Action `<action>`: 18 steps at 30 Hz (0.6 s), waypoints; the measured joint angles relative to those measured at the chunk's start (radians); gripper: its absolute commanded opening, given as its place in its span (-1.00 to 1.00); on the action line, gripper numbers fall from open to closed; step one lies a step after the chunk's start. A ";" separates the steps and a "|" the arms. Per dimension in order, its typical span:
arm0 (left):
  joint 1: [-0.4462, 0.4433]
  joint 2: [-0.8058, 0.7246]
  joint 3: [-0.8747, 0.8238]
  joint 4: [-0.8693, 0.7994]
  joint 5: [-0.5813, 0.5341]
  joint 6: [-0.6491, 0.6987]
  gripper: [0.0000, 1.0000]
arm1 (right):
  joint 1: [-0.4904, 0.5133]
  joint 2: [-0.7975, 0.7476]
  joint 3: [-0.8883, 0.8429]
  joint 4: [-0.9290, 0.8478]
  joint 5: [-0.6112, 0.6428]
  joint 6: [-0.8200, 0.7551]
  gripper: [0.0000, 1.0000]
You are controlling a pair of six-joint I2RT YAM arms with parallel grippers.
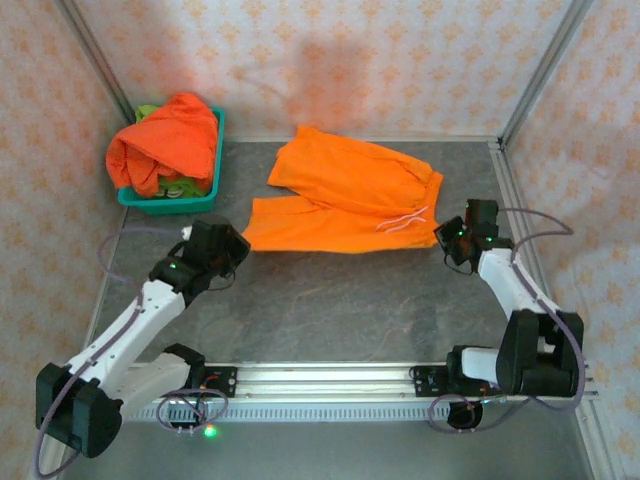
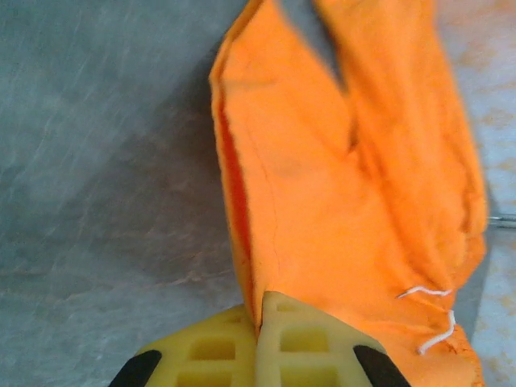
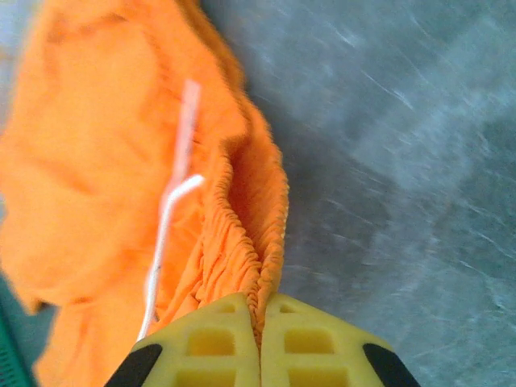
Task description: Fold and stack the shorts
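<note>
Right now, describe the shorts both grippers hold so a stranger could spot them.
On the grey table, look to the far middle. A pair of orange shorts lies spread out there, white drawstring showing, pinched by the left gripper and right gripper. The other orange shorts sit bunched in the teal basket.

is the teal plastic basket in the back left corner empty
No, the teal plastic basket holds crumpled bright orange fabric shorts with lime green fabric peeking out.
</note>
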 measured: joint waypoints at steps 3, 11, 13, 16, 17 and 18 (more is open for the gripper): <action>0.006 -0.002 0.132 -0.053 -0.023 0.053 -1.00 | 0.002 -0.060 0.079 -0.044 0.003 -0.011 -1.00; 0.025 0.108 0.581 -0.198 -0.066 0.212 -1.00 | 0.006 -0.101 0.351 -0.137 -0.007 -0.031 -1.00; 0.026 0.145 0.690 -0.219 -0.081 0.248 -1.00 | 0.006 -0.101 0.415 -0.152 -0.010 -0.035 -1.00; 0.027 0.184 0.808 -0.247 -0.098 0.297 -1.00 | 0.006 -0.091 0.513 -0.167 -0.013 -0.042 -1.00; 0.027 0.195 0.838 -0.256 -0.104 0.312 -1.00 | 0.006 -0.085 0.542 -0.169 -0.014 -0.045 -1.00; 0.027 0.207 0.870 -0.266 -0.111 0.326 -1.00 | 0.006 -0.079 0.566 -0.171 -0.018 -0.045 -1.00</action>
